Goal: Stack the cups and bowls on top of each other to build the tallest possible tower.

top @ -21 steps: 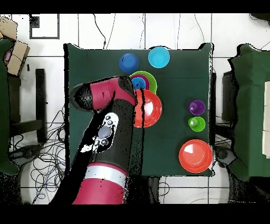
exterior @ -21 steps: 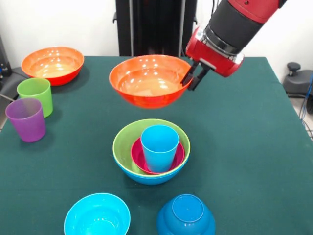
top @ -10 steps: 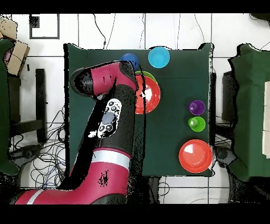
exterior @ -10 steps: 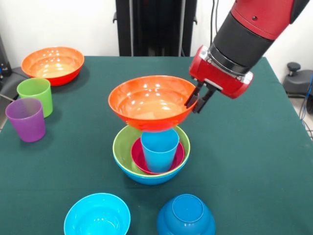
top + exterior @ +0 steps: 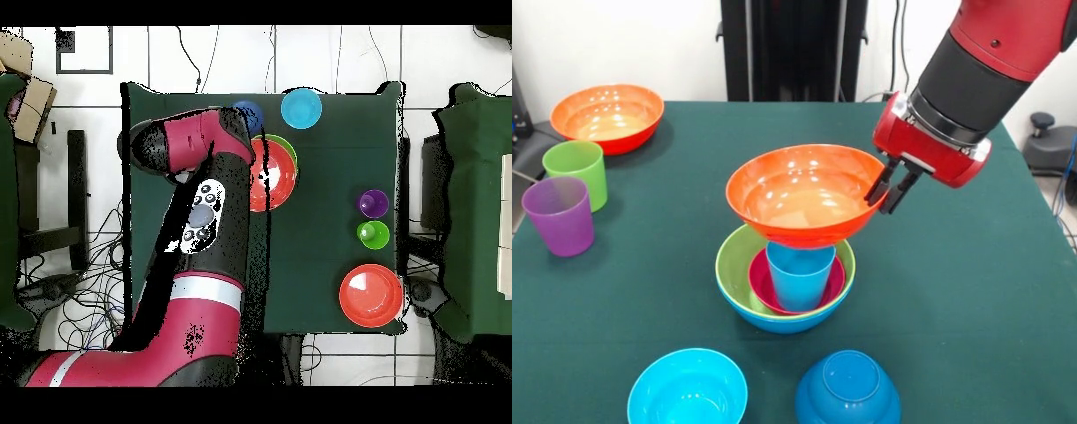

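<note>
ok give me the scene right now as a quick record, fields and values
end effector: shut on rim of orange bowl
orange bowl: held over the tower, tilted
tower: blue bowl, green bowl, magenta bowl, light blue cup
contact bowl to cup: cannot tell
second orange bowl: table corner
green cup, purple cup: beside each other, upright
cyan bowl: upright
dark blue bowl: upside down

The table (image 5: 971,291) is dark green. At its centre an orange bowl (image 5: 803,194) hangs over a light blue cup (image 5: 800,269), a magenta bowl (image 5: 764,287), a lime green bowl (image 5: 730,265) and a blue one (outermost) (image 5: 777,321). At six o'clock: a cyan bowl (image 5: 687,389) and a dark blue bowl (image 5: 847,389). At ten o'clock: a second orange bowl (image 5: 606,115), a lime green cup (image 5: 576,172), a purple cup (image 5: 559,215). The gripper (image 5: 892,187) is black, its housing red.
</note>
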